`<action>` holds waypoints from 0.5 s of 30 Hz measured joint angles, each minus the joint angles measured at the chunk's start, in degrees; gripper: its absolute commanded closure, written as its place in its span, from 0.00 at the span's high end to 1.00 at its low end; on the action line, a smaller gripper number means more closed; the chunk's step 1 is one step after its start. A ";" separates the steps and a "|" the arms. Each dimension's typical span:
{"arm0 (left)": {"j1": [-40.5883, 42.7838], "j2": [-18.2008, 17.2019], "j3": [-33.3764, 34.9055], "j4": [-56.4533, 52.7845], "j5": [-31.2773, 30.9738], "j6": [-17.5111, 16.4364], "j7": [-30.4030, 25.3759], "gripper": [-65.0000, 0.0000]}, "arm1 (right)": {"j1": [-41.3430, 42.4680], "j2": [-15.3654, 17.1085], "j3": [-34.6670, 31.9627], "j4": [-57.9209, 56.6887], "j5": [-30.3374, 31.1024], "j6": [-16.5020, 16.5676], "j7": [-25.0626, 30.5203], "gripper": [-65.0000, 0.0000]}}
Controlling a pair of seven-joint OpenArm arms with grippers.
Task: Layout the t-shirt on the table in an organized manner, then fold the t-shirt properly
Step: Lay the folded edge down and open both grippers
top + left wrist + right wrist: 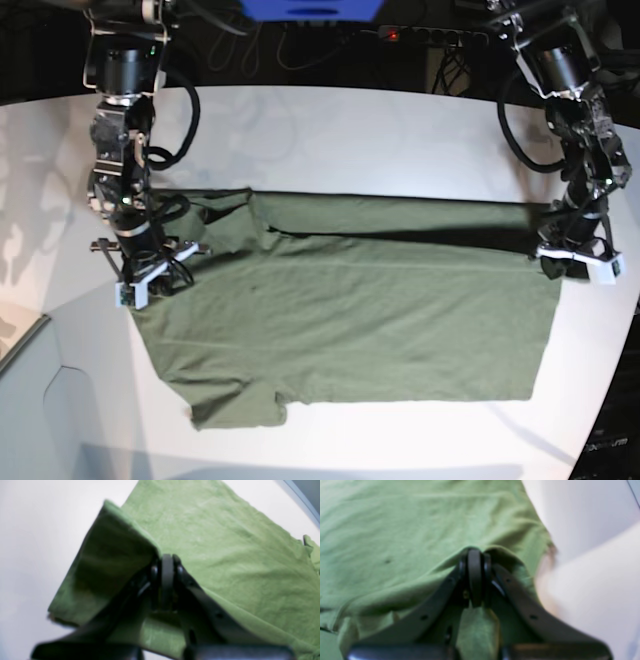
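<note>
White desk (330, 120) under dark cable-strewn backdrop. Left hand (167, 562) pressed together, pinching raised fold of t-shirt (350, 310) at hem end. Right hand (475, 555) likewise clamped on cloth by shoulder end (sleeve bunched beside it). Shirt spread wide across desk, far long edge doubled over toward middle, near sleeve flat. Risk: uneven travel of two hands would skew fold line; thin pinch could slip, dropping edge; dragging could rumple lower layer.

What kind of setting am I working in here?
Likely a robotics lab workcell: a large white table holding only the t-shirt, cables and a power strip along the dark back edge, and a robot arm at each side.
</note>
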 measured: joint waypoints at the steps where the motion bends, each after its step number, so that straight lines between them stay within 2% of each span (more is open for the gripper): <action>1: -0.39 0.00 0.00 -0.02 0.13 0.02 0.02 0.00 | -0.02 0.07 -0.13 -0.39 0.00 -0.02 0.11 0.00; 15: -2.58 0.02 -0.11 -2.49 -0.07 0.00 -0.28 0.00 | 0.72 0.15 -0.26 -1.20 0.00 -0.02 -0.07 0.00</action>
